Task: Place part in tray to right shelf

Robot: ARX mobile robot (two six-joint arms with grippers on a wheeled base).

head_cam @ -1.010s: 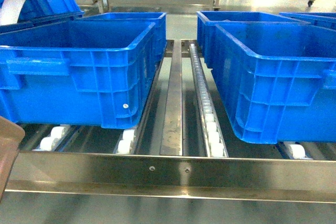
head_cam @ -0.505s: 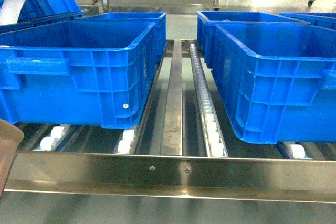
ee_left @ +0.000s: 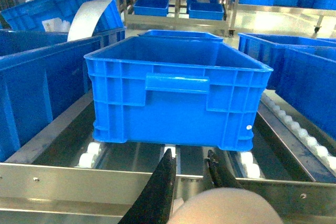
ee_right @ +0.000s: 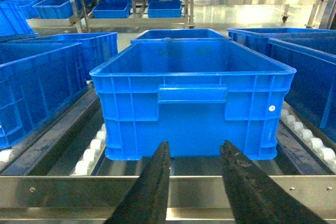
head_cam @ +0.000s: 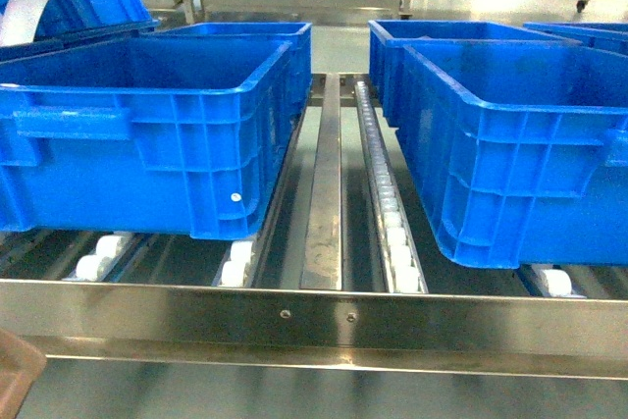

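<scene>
You face the right shelf point(head_cam: 324, 319), a silvery steel flow rack with a flat front rail and lanes of small white rollers point(head_cam: 392, 233), in a hall of more racks and pale glossy floor. Two big blue crates point(head_cam: 147, 134) sit on its lanes, ribbed and hard-edged. Your left gripper point(ee_left: 190, 167) shows narrowly parted fingers above a pale rounded shape point(ee_left: 226, 208), probably the tray; grip unclear. Your right gripper point(ee_right: 194, 153) hangs open, holding nothing, before its crate. You cannot see the part
</scene>
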